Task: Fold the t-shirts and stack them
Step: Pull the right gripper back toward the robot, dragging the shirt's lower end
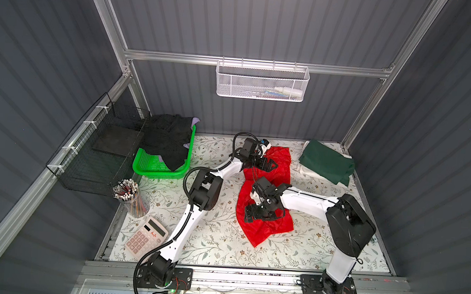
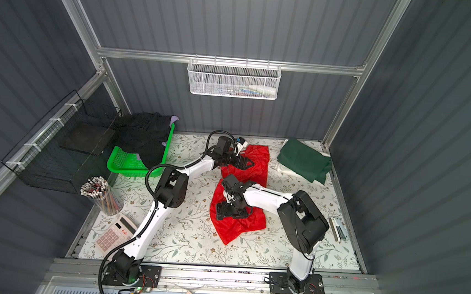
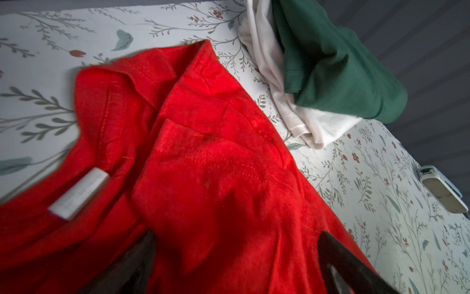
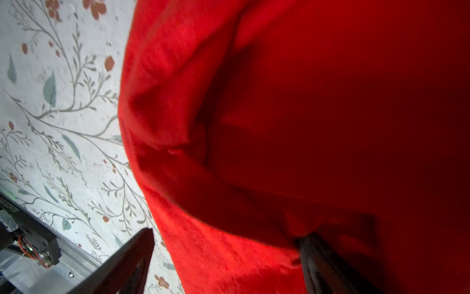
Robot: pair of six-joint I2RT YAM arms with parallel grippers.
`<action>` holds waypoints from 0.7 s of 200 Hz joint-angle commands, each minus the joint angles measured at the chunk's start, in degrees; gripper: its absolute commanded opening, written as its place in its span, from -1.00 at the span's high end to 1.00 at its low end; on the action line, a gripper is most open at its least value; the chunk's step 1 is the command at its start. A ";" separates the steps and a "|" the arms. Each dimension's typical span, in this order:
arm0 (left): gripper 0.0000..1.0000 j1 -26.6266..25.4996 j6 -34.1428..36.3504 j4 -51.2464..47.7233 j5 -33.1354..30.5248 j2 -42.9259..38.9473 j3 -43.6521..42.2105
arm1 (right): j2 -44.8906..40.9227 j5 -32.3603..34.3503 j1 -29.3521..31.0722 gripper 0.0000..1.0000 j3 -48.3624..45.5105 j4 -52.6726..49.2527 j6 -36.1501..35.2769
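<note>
A bright red t-shirt [image 1: 265, 233] [image 2: 236, 228] lies crumpled in the middle of the flowered table. My left gripper [image 1: 270, 164] [image 3: 239, 239] is over its far end near the collar and white label [image 3: 78, 193], open, with the fingers wide apart over a fold. My right gripper [image 1: 258, 212] [image 4: 226, 239] is over its near part, open, straddling the shirt's edge. At the back right a folded dark green t-shirt [image 1: 325, 163] [image 3: 338, 76] lies on a white one [image 1: 307, 170] [image 3: 279, 101]. Black t-shirts [image 1: 165, 142] and a lavender one [image 1: 195, 120] fill the basket.
The green lattice basket [image 1: 152, 167] stands at the back left beside a black wire basket [image 1: 96, 148]. A pencil cup [image 1: 131, 197] and a calculator [image 1: 146, 237] sit at the left front. A small white device [image 2: 340, 229] lies at the right edge. A white mesh basket [image 1: 262, 81] hangs on the back rail.
</note>
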 commanded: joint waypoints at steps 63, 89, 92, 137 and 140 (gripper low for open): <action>-0.99 1.25 -1.50 -0.79 -0.44 1.11 2.36 | -5.31 -0.74 1.50 -0.87 -1.05 -10.77 3.87; -0.99 1.25 -1.65 1.41 -0.52 -3.29 -1.52 | -8.16 2.70 1.18 -0.90 2.56 -14.01 3.51; -0.99 1.25 -1.64 1.54 -0.57 -3.84 -1.96 | -8.52 3.33 1.04 -0.90 3.10 -14.57 3.46; -0.99 1.28 0.25 4.22 -4.27 -13.98 -10.61 | -16.17 8.43 -5.88 -0.89 3.82 -15.88 5.15; -0.99 1.26 0.36 4.52 -4.94 -14.67 -11.41 | -16.83 9.02 -6.67 -0.88 3.38 -15.83 5.27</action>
